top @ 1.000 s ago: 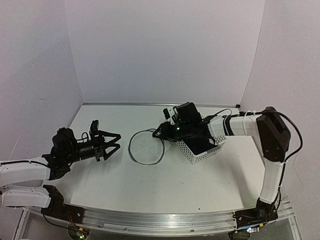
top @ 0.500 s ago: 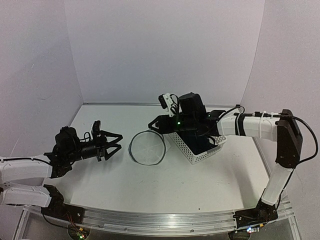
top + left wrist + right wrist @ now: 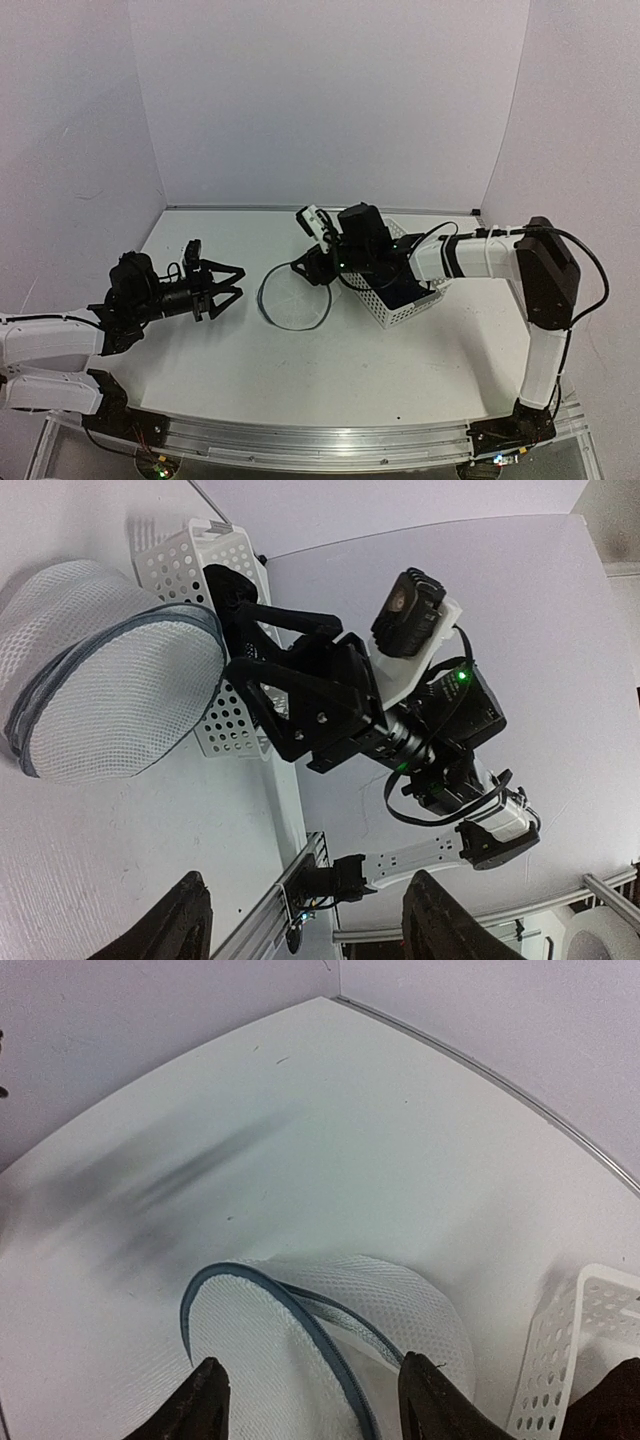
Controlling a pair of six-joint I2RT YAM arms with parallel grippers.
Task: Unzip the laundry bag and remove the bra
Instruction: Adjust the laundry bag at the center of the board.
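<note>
Both grippers stand released, and neither grasps anything. One right gripper hangs over the right-hand edge of the laundry bag, its two fingers spread. In the right wrist view the bag's grey-blue rim runs between those fingers; whether they touch the mesh cannot be told. One left gripper hovers to the left of the bag, apart from it, its two fingers wide open and pointing toward the bag.

One white table carries everything. Two arms reach in over it, one from each side of the bag, the left arm low and the right arm stretched across above the basket.

That single white slotted basket sits just to the right of the bag, and in the left wrist view its perforated wall shows behind the bag's edge. One laundry bag lies between the two grippers, puffed up on the table, white mesh with dark rims; two rim lines curve close together along its near side in the right wrist view. Whether its zip is undone cannot be told.

One dark mass, the bra, lies inside the basket, to the right of the bag and apart from it; its straps cannot be made out.
</note>
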